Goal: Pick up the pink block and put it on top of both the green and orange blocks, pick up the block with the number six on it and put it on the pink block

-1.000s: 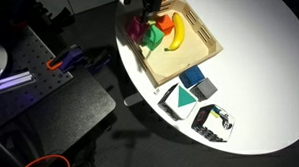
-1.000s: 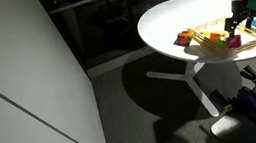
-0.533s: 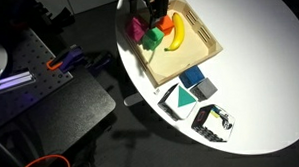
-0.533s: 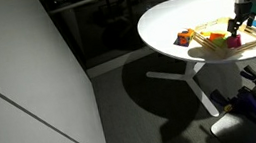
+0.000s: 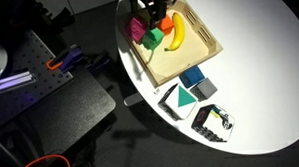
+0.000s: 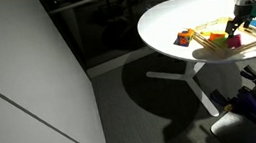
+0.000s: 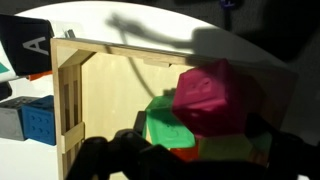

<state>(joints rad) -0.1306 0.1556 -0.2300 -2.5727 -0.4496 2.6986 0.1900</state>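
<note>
Perched tilted on the green block [image 7: 165, 125] just ahead of the wide-open, empty claw [image 7: 200, 155], the pink block [image 7: 215, 95] could topple if a finger brushes it.

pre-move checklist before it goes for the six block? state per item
1. Gripper free of the pink block: ok, fingers spread, no contact seen.
2. Pink block on the green block: ok, resting on it, tilted.
3. Pink block also on the orange block: cannot tell, that contact is not visible in any view.
4. Number six block located: cannot tell. A blue block sits outside the tray, but no digit is legible.
5. Banana clear of the stack: ok, it lies beside it in the tray.
</note>
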